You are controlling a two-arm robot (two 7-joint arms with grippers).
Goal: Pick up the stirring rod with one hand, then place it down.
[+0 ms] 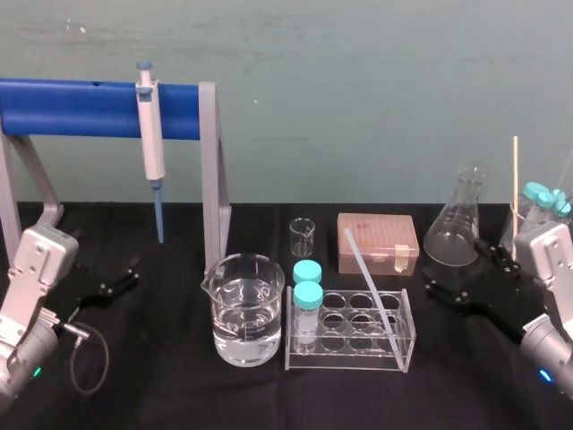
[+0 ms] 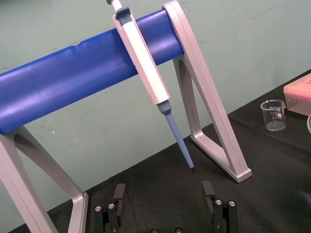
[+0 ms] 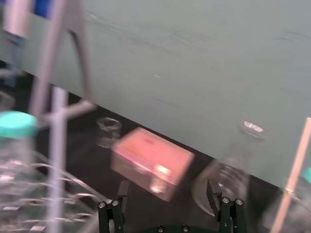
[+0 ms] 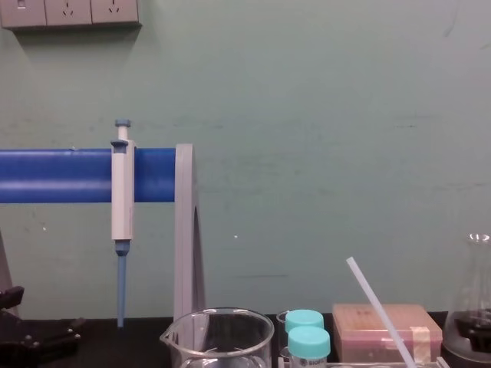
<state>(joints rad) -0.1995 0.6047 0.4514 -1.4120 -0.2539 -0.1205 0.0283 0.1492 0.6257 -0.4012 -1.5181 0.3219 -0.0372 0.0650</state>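
At far left, the left gripper [image 1: 125,278] sits low over the black table [image 1: 161,394], fingers apart and empty. Right of the water beaker [image 1: 246,309], the stirring rod [image 1: 369,282] leans tilted in the clear tube rack [image 1: 407,336]. Farther right, the right gripper [image 1: 433,293] is spread apart and empty.

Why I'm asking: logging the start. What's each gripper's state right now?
Left black blocky-fingered gripper: open, holding nothing.
Right black blocky-fingered gripper: open, holding nothing, near the clear glass conical flask.
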